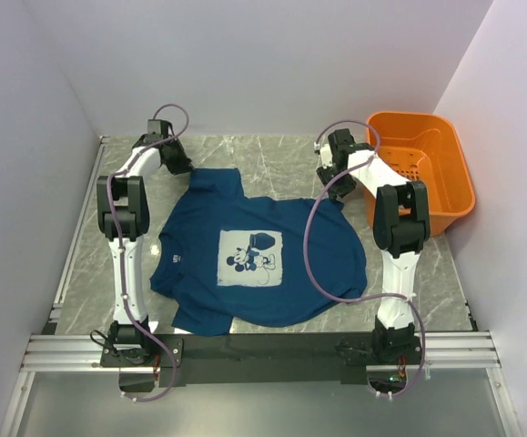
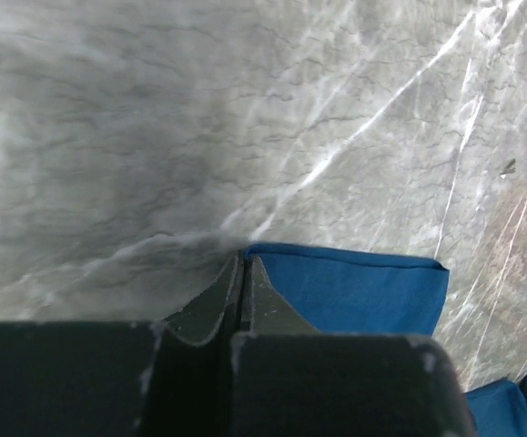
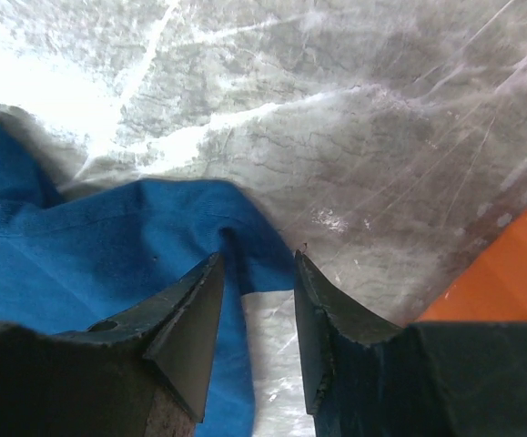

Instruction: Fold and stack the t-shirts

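The dark teal-blue t-shirt (image 1: 318, 255) lies spread flat on the marble table, its collar to the left and the pale grey print (image 1: 251, 258) facing up. My left gripper (image 1: 181, 167) is at the far-left sleeve. In the left wrist view the gripper (image 2: 245, 259) is shut, with the sleeve's hemmed corner (image 2: 354, 291) pinched at its tips. My right gripper (image 1: 328, 178) is at the shirt's far-right corner. In the right wrist view the gripper (image 3: 258, 259) is open, low over a bunched edge of the cloth (image 3: 108, 246), one finger over the fabric and the other over bare table.
The orange plastic basket (image 1: 445, 211) stands at the back right, close beside the right arm, and shows at the right wrist view's edge (image 3: 509, 264). White walls enclose the table on three sides. A metal rail runs along the near edge.
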Available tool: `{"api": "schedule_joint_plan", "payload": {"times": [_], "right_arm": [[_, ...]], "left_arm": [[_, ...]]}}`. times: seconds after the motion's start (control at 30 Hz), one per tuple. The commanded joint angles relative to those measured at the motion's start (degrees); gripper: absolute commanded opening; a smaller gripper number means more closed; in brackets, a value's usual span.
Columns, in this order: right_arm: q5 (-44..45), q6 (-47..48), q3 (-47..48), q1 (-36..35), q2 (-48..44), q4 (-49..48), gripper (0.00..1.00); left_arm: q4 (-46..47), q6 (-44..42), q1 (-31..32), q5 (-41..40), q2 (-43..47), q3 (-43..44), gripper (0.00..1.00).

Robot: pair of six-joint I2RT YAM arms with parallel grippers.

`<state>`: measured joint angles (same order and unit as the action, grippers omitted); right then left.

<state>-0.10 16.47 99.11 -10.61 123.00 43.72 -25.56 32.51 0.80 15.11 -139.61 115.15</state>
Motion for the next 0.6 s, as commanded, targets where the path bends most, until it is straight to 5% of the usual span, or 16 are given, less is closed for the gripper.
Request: {"api": "schedule_joint_plan", "payload": {"times": [0.0, 0.43, 0.57], "right_arm": [[1.4, 1.5, 1.5, 0.2, 0.1, 0.0, 0.44], [-3.0, 2.0, 5.2, 0.2, 4.9, 4.3, 0.32], [-3.2, 2.4, 7.1, 0.3, 5.5, 4.4, 0.13]], "left_arm": [[0.5, -1.1, -0.4, -0.3, 4.5, -0.7, 0.0], [1.7, -1.3, -0.7, -0.5, 8.3, -4.1, 0.0], [2.8, -1.3, -3.0, -0.8, 10.6, -6.6, 0.0]]}}
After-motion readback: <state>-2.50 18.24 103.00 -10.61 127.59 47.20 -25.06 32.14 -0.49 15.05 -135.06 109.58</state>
